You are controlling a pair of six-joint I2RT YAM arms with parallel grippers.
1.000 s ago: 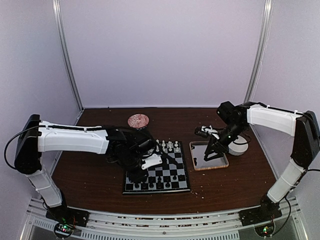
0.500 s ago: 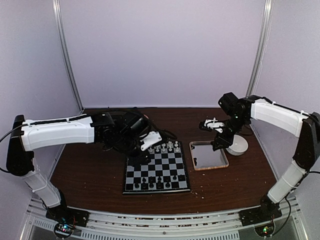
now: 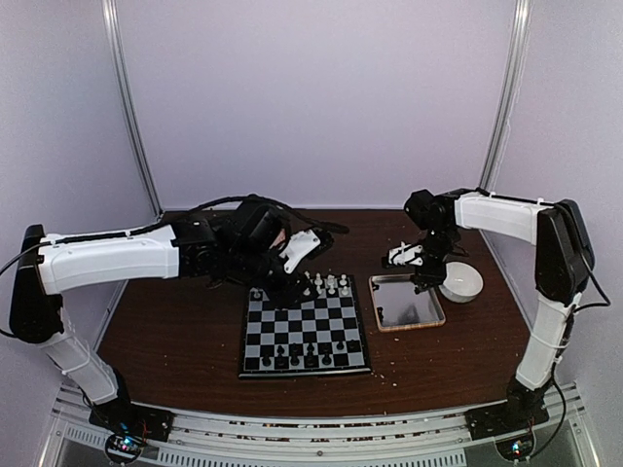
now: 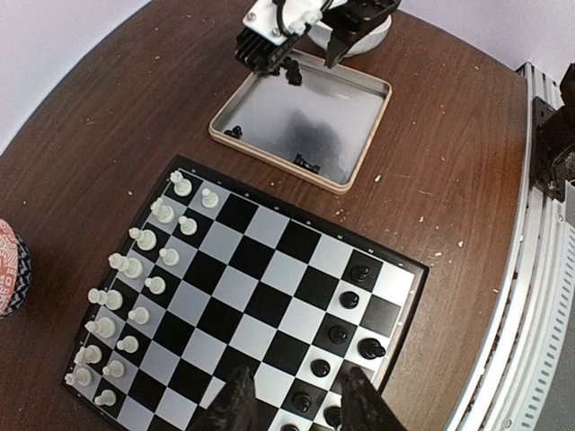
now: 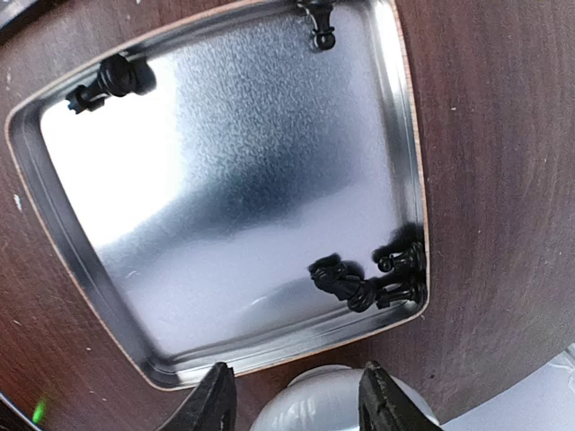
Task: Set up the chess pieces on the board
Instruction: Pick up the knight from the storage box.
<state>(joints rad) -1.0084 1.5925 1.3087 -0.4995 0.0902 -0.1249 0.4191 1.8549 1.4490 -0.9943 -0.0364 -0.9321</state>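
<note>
The board [image 3: 305, 326] lies flat on the counter [image 3: 175, 341], in the middle and near the front edge. Black pieces [image 4: 349, 299] stand on its nearest rows, which are only partly filled. White pieces [image 4: 154, 285] stand in two rows along its far edge, and the squares between the two sets are bare.

The left tool [image 4: 296, 382] hangs raised over the far left part of the board, clear of every piece. Its fingers are a little apart with nothing between them.

Just right of the board lies a tray [image 5: 234, 162] with a shiny grey floor. A few loose pieces [image 5: 359, 283], all black, lie on their sides in it: a small cluster in one corner and two singles against the walls. Pale crumbs [image 4: 422, 180] dot the counter around it.

The right tool [image 5: 296, 370] hovers over the tray's far edge, jaws partly apart and empty. A white bowl [image 3: 459, 282] sits just beyond the tray's far right corner.
</note>
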